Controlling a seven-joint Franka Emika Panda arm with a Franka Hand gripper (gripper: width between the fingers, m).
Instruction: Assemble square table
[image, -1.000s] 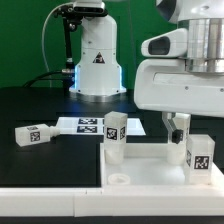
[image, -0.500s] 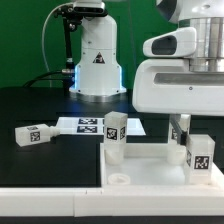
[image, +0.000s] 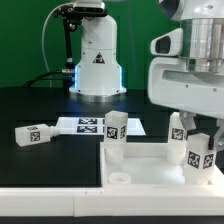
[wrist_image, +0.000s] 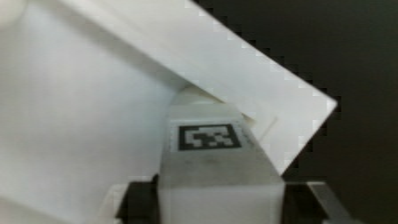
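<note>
i had the gripper (image: 196, 140) low over the corner of the square table top (image: 150, 160) on the exterior view's right, where one stubby leg (image: 200, 155) stood upright. in the wrist view the tagged leg (wrist_image: 215, 160) sat between the two dark fingers (wrist_image: 143, 198), and the jaws seemed to be pressed on its sides, so i judged they were clamped on this leg, though the contact points were at the picture's edge and blurred.

the top lay flat on the black bench (image: 40, 105), near the front rail (image: 50, 175). a second leg (image: 114, 135) stood upright at the top's back corner on the exterior view's left, a third leg (image: 32, 134) lay on its side on the bench, well apart, and the marker board (image: 85, 125) lay behind them.

my worries were these. if the grip was off centre, the leg could tilt when lifted and then miss its round socket (image: 118, 179). if the leg was already seated, a lift could drag the whole top. the arm's wide body also hung above this corner, and i could not check the alignment.
</note>
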